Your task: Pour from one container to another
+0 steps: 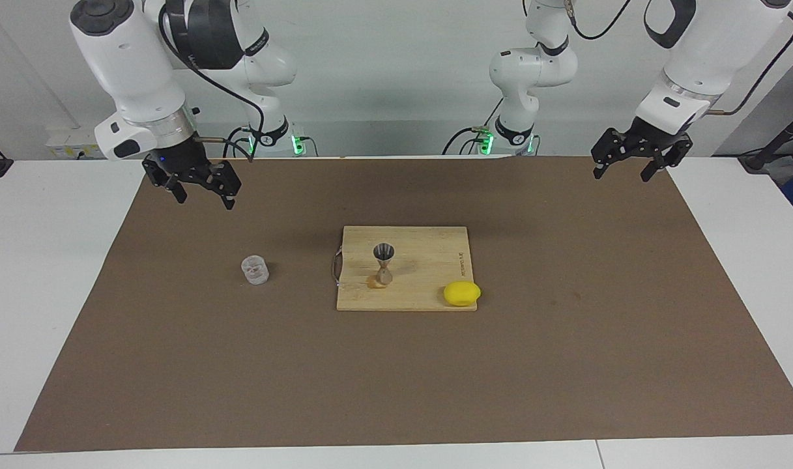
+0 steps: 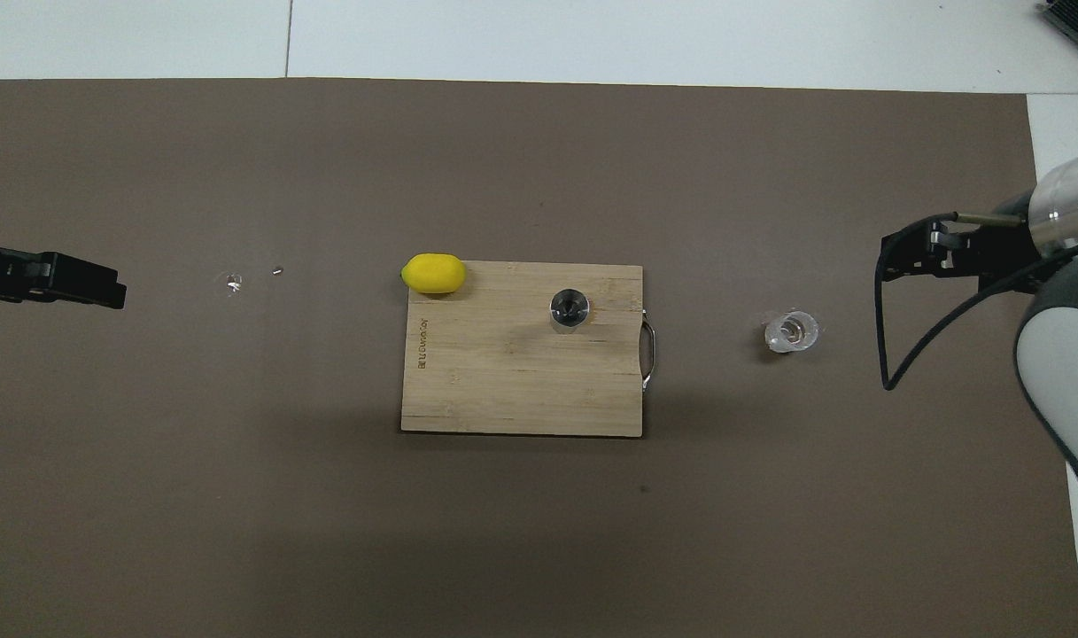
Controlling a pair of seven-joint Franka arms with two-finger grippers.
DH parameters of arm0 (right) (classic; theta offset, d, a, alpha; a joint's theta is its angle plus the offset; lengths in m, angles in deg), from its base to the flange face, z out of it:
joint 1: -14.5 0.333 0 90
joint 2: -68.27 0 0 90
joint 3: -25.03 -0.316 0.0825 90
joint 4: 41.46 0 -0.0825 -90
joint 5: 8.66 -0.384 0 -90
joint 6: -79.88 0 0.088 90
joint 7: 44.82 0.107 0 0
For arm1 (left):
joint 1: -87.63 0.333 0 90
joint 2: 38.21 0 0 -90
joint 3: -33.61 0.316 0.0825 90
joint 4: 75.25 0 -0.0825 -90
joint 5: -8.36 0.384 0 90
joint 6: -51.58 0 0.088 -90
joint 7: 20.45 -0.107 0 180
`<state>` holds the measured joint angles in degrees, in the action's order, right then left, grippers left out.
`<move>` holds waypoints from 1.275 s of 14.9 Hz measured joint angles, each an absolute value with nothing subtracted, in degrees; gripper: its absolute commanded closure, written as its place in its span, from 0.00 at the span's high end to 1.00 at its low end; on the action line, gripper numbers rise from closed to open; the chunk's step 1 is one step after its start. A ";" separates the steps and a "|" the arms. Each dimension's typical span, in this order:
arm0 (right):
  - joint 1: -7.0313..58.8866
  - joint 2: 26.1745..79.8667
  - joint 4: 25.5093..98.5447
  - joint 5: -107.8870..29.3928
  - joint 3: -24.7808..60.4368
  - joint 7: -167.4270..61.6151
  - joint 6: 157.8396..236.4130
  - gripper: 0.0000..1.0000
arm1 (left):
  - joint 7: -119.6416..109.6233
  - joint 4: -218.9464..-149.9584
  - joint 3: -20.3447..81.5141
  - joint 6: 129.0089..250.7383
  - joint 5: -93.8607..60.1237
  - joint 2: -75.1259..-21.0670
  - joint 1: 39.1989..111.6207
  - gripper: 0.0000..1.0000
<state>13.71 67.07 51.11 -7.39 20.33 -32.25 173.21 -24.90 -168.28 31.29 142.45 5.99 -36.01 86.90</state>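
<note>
The clear cup (image 1: 255, 270) (image 2: 791, 331) stands upright on the brown mat, beside the board, toward the right arm's end of the table. The silvery hourglass jigger (image 1: 384, 264) (image 2: 570, 308) stands upright on the wooden cutting board (image 1: 429, 260) (image 2: 503, 381). My right gripper (image 1: 204, 198) (image 2: 897, 257) hangs open and empty, raised over the mat near its edge at the right arm's end, well apart from the cup. My left gripper (image 1: 621, 174) (image 2: 104, 292) waits open and empty above the mat at the left arm's end.
A yellow lemon (image 1: 462, 293) (image 2: 433, 273) lies at the board's corner farthest from the robots, toward the left arm's end. Small shiny specks (image 2: 233, 283) sit on the mat between the lemon and the left gripper. White table surrounds the mat.
</note>
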 measured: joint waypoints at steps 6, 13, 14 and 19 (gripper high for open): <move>13.75 67.11 50.06 -7.35 20.16 -34.10 169.69 1.00 | -24.90 -168.28 31.29 142.44 5.99 -36.01 86.90 1.00; 14.06 67.11 50.09 -7.35 20.13 -34.10 169.60 1.00 | -24.90 -168.28 31.29 142.44 5.99 -36.01 86.90 1.00; 14.09 67.11 50.09 -7.35 20.13 -34.10 169.60 1.00 | -24.90 -168.28 31.29 142.43 5.99 -36.01 86.90 1.00; 14.18 67.11 50.11 -7.35 20.04 -34.13 169.85 1.00 | -24.90 -168.28 31.29 142.43 5.99 -36.01 86.90 1.00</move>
<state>14.18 67.11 50.11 -7.35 20.04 -34.13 169.85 -24.90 -168.28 31.29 142.43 5.99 -36.01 86.90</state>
